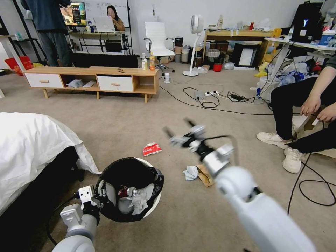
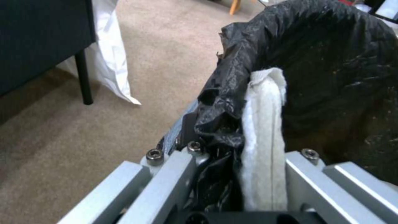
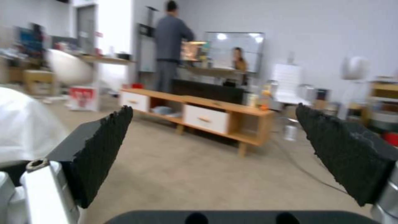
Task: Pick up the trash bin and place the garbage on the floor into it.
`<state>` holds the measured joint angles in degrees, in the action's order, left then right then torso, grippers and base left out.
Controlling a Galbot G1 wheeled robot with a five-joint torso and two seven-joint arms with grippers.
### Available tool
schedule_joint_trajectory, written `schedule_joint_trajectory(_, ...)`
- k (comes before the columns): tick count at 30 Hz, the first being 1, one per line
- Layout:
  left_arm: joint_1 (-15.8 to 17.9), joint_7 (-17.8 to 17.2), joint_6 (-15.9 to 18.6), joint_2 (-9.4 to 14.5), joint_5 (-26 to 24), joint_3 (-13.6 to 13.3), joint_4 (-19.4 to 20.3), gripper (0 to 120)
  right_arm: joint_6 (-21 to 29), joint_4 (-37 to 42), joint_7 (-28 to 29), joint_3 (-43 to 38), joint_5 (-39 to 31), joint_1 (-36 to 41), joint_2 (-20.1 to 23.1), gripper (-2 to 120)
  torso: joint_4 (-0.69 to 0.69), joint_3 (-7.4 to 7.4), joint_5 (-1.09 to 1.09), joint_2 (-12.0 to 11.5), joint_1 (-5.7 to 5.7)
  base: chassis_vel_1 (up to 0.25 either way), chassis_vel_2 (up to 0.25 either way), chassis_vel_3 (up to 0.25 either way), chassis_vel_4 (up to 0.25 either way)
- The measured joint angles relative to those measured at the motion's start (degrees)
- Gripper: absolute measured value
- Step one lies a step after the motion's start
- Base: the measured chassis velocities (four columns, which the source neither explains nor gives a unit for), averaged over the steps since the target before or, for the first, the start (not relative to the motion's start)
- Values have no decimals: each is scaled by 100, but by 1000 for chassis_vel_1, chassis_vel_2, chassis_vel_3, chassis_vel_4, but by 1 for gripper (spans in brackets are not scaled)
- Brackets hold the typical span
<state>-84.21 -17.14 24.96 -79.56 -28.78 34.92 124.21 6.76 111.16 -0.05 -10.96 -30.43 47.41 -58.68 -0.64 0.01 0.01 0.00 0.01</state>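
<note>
Three pieces left: red-and-white snack wrapper (image 1: 152, 149), crumpled tissue (image 1: 191, 172) and brown paper bag (image 1: 204, 175) lie on the carpet (image 1: 140, 115), ahead and right of the bin.
Wrapper: lies alone, farther off than the other two; thin film, light and probably slippery, best pinched on a raised fold.
Tissue and bag: touching each other, just beside the right forearm; both soft and almost weightless. They should crush easily, so a grab at the bunched middle ought to hold.
Trash bin (image 1: 131, 189): near left, held off the floor at its near-left rim; already holds a can and white tissues. It looks light, stiff plastic under a loose black bag (image 2: 331, 62) that could slide.
Left gripper (image 1: 94, 196): clenched on the bin's rim, liner and a white strip pinched between the fingers (image 2: 166, 174).
Right gripper (image 1: 178, 131): released, pads (image 3: 99, 149) wide apart and bare, raised over the carpet right of the wrapper.
Surroundings: white-covered bed at left, low wooden cabinet far off, black cables across the far carpet.
</note>
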Motion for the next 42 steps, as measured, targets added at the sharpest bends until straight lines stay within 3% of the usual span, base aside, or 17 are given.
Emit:
schedule_joint_trajectory(6,39,13,0,-15,-51,148,-116,6,-48,-45,557,-285,138,616,76,100,2,0,-2,0,0,0,0,0,0)
schedule_joint_trajectory(12,51,25,24,61,-123,233,-142,6,-99,-385,1187,-289,835,1275,-176,100,2,0,-2,0,0,0,0,0,0)
schedule_joint_trajectory(14,55,27,39,86,-145,255,-142,6,-305,-634,1484,-232,1334,1629,-443,100,1,0,-1,0,0,0,0,0,0)
schedule_joint_trajectory(17,59,32,43,97,-158,254,-140,6,-671,-891,1528,-258,1875,1886,-669,100,3,0,0,0,0,0,0,0,0)
schedule_joint_trajectory(24,100,35,49,96,-160,187,-139,6,-977,-929,1406,-478,2291,2461,-963,100,1,0,-1,0,0,0,0,0,0)
schedule_joint_trajectory(42,157,46,79,115,-154,153,-148,6,-891,-957,1443,-685,2359,2590,-1346,100,2,0,-1,0,-1,0,0,0,0)
